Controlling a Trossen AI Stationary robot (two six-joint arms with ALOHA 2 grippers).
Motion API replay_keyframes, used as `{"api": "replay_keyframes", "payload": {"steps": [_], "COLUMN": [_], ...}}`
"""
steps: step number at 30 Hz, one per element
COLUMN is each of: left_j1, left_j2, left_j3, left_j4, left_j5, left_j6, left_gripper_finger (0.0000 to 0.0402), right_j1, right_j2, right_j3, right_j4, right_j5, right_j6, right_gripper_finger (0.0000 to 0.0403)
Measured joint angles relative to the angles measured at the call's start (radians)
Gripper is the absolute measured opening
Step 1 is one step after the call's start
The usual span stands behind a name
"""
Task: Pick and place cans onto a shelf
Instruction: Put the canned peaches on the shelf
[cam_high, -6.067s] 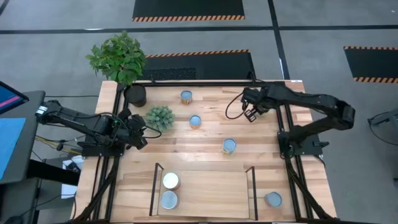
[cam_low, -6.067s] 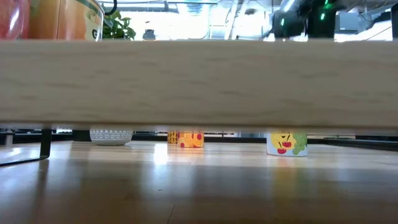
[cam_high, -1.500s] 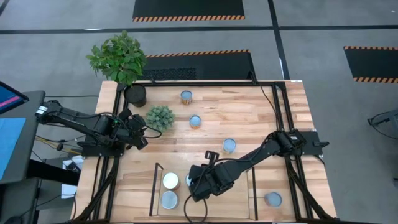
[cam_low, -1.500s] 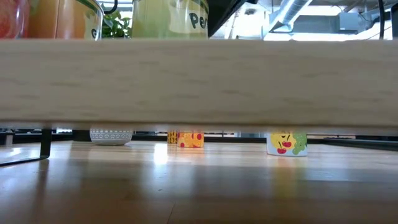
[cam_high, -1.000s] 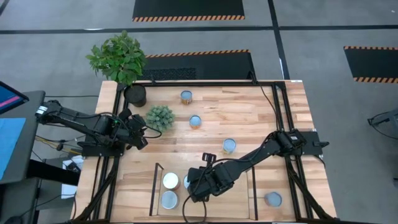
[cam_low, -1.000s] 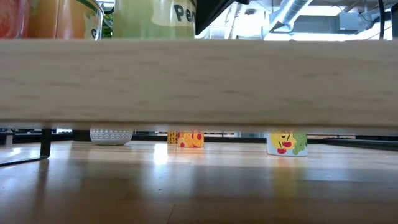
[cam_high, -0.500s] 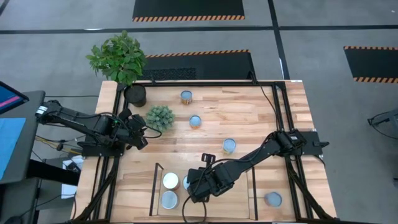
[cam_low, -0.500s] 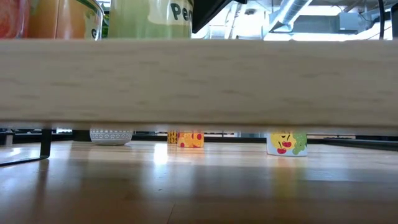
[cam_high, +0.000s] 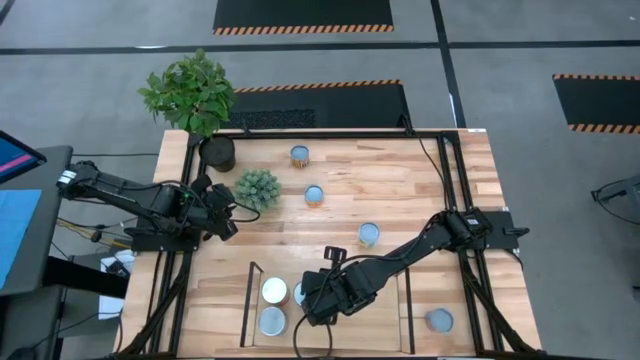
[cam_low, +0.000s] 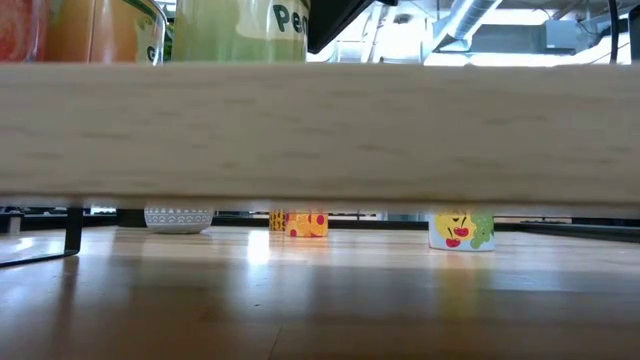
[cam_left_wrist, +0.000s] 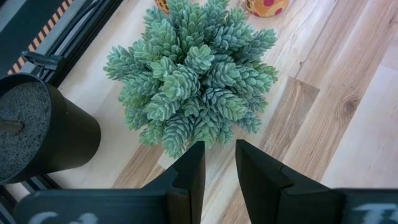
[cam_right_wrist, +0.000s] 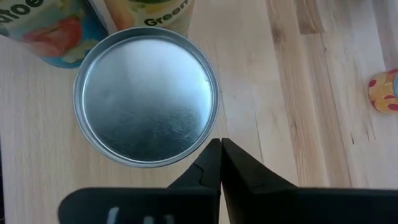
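The shelf is a light wooden board at the table's near edge; in the low view its front edge fills the picture. Two cans stand at its left end. A third can with a silvery top stands just right of them, its green-yellow label showing in the low view. My right gripper is shut and sits at this can's right side. My left gripper hangs open at the table's left edge, over a small succulent. My right gripper has its shut fingertips against the top rim of the silvery-topped can, on the can's right side. The fingers come slanting down from the table's right. The can stands upright on the shelf, next to the two others.
Loose cans stand on the table at the far middle, the middle and the near right corner. A black plant pot stands at the far left. Dark brackets bound the shelf's sides.
The green-yellow can has slid a little along the shelf toward the table's left, closer to the other cans, and has stayed upright. My right gripper's shut fingers have followed it.
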Motion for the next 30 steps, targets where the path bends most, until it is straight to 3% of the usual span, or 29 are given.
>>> {"api": "replay_keyframes", "payload": {"steps": [25,30], "left_j1": [0.000,0.000], "left_j2": [0.000,0.000], "left_j3": [0.000,0.000], "left_j4": [0.000,0.000], "left_j5": [0.000,0.002], "left_j6": [0.000,0.000], "left_gripper_finger": [0.0080,0.0080], "right_j1": [0.008,-0.003], "right_j2": [-0.001,-0.002], "right_j3": [0.000,0.019], "right_j4": [-0.002,-0.135], "right_j5": [-0.002,0.007], "right_j6": [-0.002,0.006], "right_gripper_finger": [0.0031,0.0027]}}
